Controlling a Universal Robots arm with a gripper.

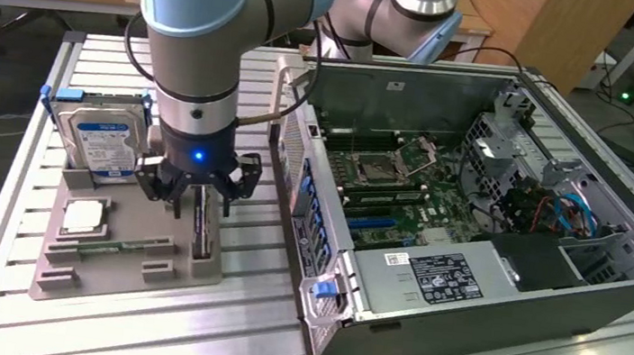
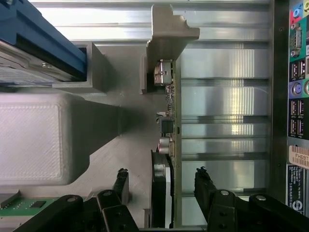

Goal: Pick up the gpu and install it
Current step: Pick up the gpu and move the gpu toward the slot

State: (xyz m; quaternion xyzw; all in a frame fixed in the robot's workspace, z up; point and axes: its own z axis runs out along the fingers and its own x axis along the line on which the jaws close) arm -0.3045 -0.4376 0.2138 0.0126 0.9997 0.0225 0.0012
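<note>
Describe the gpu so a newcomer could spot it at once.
On the exterior view's left of the open computer case, a grey holder tray sits on the table. The gpu is the thin dark card standing on edge in the tray's slot nearest the case, straddled by the open end effector. Its neighbours differ: an upright blue-labelled hard drive and a flat silver chip.

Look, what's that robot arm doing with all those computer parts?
The robot arm is going for the gpu. The card stands on its edge in a grey holder tray. The gripper hangs right over it with its fingers open, one on each side, not touching it yet. A hard drive stands in the same tray. The open computer case sits at the exterior view's right, and the gpu is not in it yet.
</note>
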